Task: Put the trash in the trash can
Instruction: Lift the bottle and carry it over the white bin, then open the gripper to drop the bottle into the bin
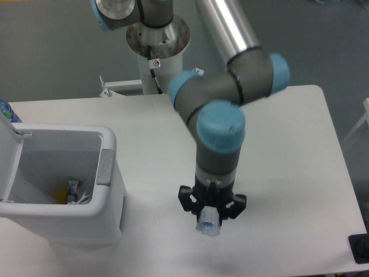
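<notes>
The trash can point(109, 202) stands at the table's left front, a boxy white bin with a grey side latch point(106, 167) and its lid point(8, 158) swung open to the left. Inside lie a yellow scrap and some pale bits point(72, 195); I cannot tell whether the white tissue is among them. My gripper point(210, 218) points straight down over the front middle of the table, to the right of the bin. Its fingers are shut on the crushed clear plastic bottle point(208, 225), which sticks out below them. The bottle's label is hidden.
The arm's base column point(157, 55) stands at the table's back edge. A blue object point(7, 111) shows at the far left edge. A dark item point(360, 248) sits on the table's front right corner.
</notes>
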